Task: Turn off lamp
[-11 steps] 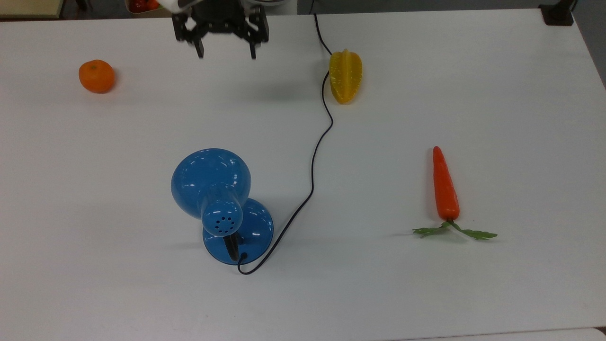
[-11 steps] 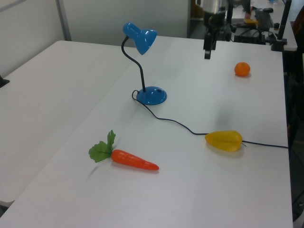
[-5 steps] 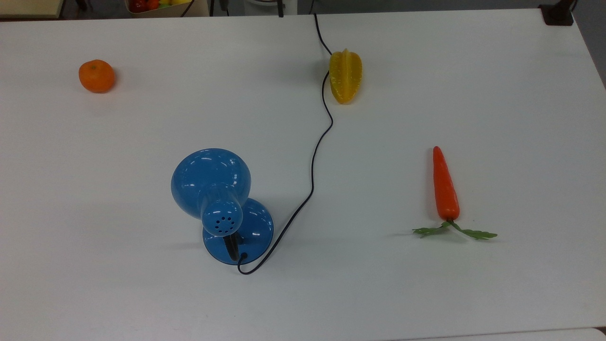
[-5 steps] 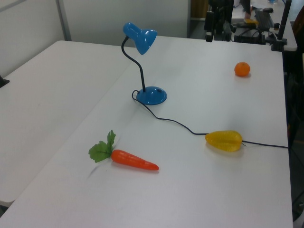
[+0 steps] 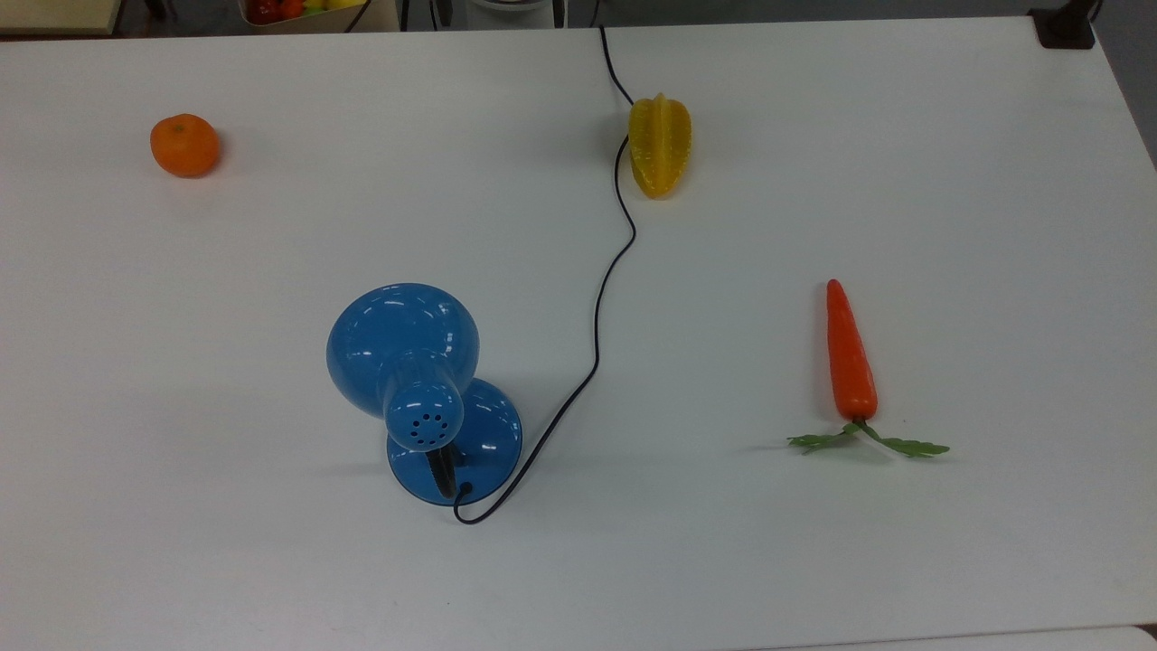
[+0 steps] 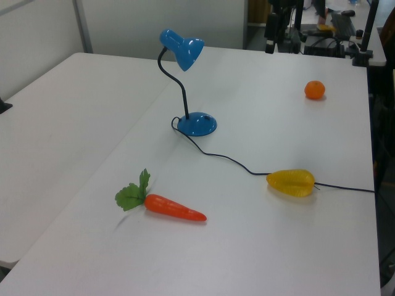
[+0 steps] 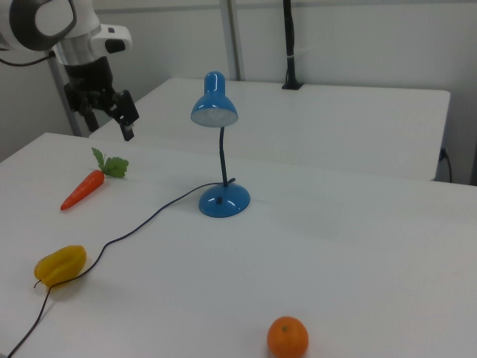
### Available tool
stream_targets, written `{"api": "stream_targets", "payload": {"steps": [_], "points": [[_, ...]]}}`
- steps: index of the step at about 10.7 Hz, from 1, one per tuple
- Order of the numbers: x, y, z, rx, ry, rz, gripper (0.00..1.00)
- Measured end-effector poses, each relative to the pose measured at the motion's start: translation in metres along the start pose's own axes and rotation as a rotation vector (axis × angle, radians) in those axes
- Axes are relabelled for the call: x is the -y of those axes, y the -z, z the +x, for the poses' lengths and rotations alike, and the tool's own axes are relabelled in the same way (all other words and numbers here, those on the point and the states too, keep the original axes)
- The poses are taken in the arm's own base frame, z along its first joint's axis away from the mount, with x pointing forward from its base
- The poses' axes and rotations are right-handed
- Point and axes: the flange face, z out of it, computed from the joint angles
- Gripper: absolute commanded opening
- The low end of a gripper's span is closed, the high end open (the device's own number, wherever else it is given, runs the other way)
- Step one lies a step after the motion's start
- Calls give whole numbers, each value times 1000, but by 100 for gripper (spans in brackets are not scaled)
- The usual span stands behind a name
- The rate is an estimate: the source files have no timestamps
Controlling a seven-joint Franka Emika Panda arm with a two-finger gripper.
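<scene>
Glossy blue bell-shaded desk lamp point(image 5: 411, 380) is standing untouched on white table point(image 5: 813, 561); black two-finger gripper point(image 7: 125, 119) is hanging well apart, fingers open

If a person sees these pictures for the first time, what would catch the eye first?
First the glossy blue lamp standing near the middle of the white table, its black cord winding away past a yellow fruit. Next the bright carrot with green leaves at the top view's right, and the orange at the top view's upper left. In the right view the gripper hangs high at the right view's left, apart from everything.
</scene>
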Motion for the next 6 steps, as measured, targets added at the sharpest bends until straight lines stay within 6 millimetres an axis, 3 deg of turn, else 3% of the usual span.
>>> {"api": "stream_targets", "payload": {"steps": [6], "points": [[-5, -1, 6, -32, 106, 0, 100]]}}
